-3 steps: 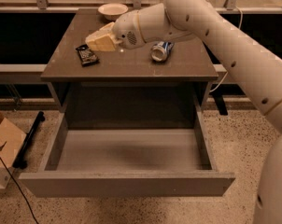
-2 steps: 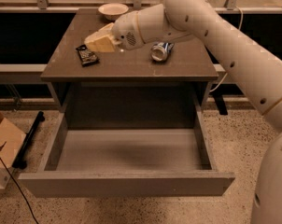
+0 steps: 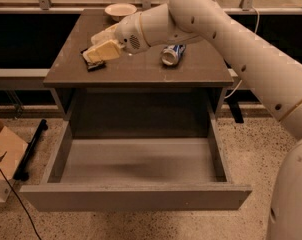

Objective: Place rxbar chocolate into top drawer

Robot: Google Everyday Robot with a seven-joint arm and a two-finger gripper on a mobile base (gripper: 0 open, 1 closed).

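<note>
The rxbar chocolate point(image 3: 94, 66), a small flat black bar, lies on the left part of the brown cabinet top point(image 3: 141, 69). My gripper point(image 3: 91, 47) hangs right over it with its cream fingers point(image 3: 105, 51) apart, covering most of the bar. Only the bar's near edge and a far corner show. The bar still rests on the top. The top drawer point(image 3: 136, 196) is pulled wide open below, and its grey floor is bare.
A crushed blue-and-silver can point(image 3: 171, 54) lies on the cabinet top right of the gripper. A pale bowl point(image 3: 120, 9) stands at the back edge. My white arm point(image 3: 241, 39) reaches in from the right. A cardboard box point(image 3: 3, 154) and a black cable sit on the floor at the left.
My gripper has opened over the rxbar chocolate, now covering most of it. The bar, can and drawer have not moved.
</note>
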